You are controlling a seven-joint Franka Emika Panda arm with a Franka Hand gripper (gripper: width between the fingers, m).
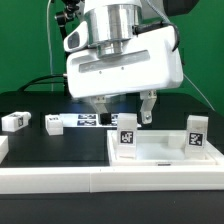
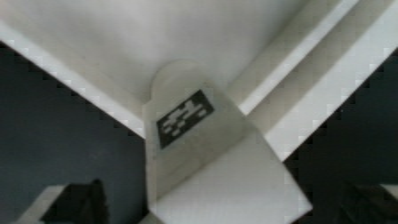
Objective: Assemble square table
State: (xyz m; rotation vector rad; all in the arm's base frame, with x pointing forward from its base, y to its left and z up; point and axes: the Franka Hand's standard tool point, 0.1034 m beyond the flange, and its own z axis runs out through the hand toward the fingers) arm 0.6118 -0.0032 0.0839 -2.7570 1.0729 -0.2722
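The white square tabletop (image 1: 160, 152) lies at the front right of the exterior view, rim up. Two white tagged legs stand upright on it, one at its left corner (image 1: 128, 135) and one at its right corner (image 1: 196, 131). My gripper (image 1: 124, 114) hangs just above the left leg, open, with its fingers (image 1: 148, 108) spread wider than the leg. In the wrist view that leg (image 2: 192, 130) rises between the dark fingers (image 2: 75, 203) with a gap on each side, and the tabletop (image 2: 98, 55) lies behind it. Two more legs (image 1: 15, 120) (image 1: 52, 123) lie loose on the black table at the left.
The marker board (image 1: 86, 120) lies flat behind the gripper. The long white border wall (image 1: 90, 180) runs along the front edge. A green backdrop and cables stand at the back.
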